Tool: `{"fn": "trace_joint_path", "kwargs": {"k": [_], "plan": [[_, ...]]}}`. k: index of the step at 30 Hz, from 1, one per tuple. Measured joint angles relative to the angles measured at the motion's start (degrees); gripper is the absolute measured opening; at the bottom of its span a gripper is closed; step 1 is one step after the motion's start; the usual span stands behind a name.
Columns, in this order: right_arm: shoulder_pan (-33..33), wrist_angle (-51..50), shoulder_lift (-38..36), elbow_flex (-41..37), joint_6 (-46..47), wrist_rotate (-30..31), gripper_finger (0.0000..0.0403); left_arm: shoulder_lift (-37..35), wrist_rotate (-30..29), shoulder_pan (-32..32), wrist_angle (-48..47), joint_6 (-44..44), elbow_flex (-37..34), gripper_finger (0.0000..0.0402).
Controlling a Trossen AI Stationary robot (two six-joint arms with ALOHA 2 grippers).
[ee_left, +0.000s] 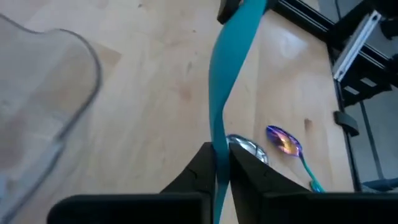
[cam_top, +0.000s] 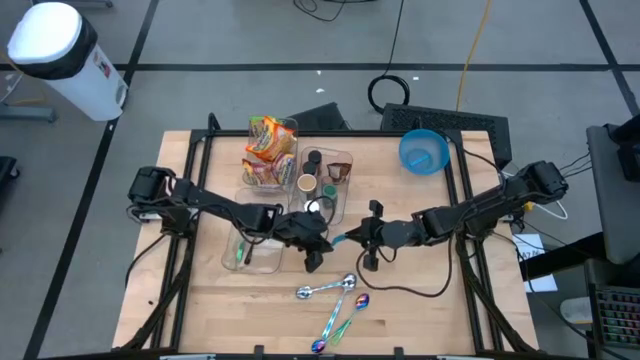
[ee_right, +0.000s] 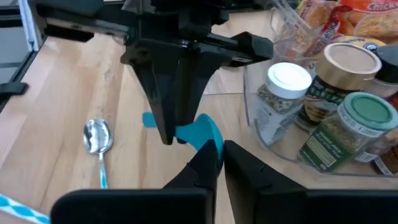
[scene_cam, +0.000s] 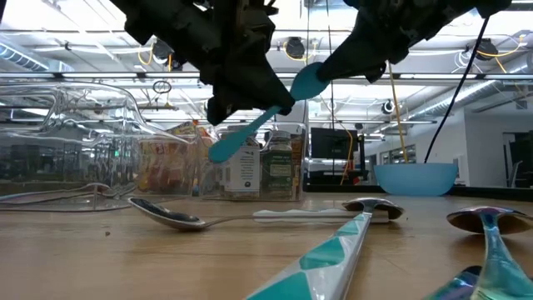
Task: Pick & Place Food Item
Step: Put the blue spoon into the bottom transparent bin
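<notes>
Closest to the low camera, shiny spoons (scene_cam: 208, 218) lie flat on the wooden desk (cam_top: 420, 310). One has a blue-green patterned handle (scene_cam: 333, 254).

Just past them, up in the air over the middle of the desk, is a teal spoon (scene_cam: 258, 117). Both arms have it. The left pincer (ee_left: 222, 163) is squeezed tight on the middle of the handle. The right pincer (ee_right: 217, 155) is starting to let go of one end.

This looks like a hand-off. To do it well, one pincer should let go slowly while the other keeps a firm hold. Pulling both ways could bend or drop the spoon.

Farther back sit a clear tub (cam_top: 255, 255), spice jars (ee_right: 323, 93) in a clear bin and snack bags (cam_top: 268, 150). Farthest is a blue bowl (cam_top: 424, 152).
</notes>
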Motion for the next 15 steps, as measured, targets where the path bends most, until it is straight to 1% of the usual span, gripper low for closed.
{"fn": "trace_joint_path", "kwargs": {"k": [3,6,8,11,15], "plan": [[0.1,0.4,-0.1,0.0,-0.1,-0.1,0.0032,-1.4,0.0,0.5,0.0,1.5,-0.1,0.0023],[0.4,-1.9,-1.5,-0.1,0.0,-1.0,0.0066,-4.4,-2.1,-0.3,0.7,3.8,0.2,0.0022],[0.5,-2.7,-3.1,-0.1,0.5,-1.9,0.0088,-6.5,-4.2,-1.4,-0.5,5.2,0.3,0.0022],[0.9,-6.3,-6.5,-0.1,3.6,-3.5,0.0114,-10.1,-8.3,-3.7,-4.0,6.9,0.1,0.0022],[2.3,-9.2,-9.4,-0.3,7.1,-3.3,0.0133,-16.7,-16.4,-7.6,-5.9,6.5,-2.5,0.0022]]}}
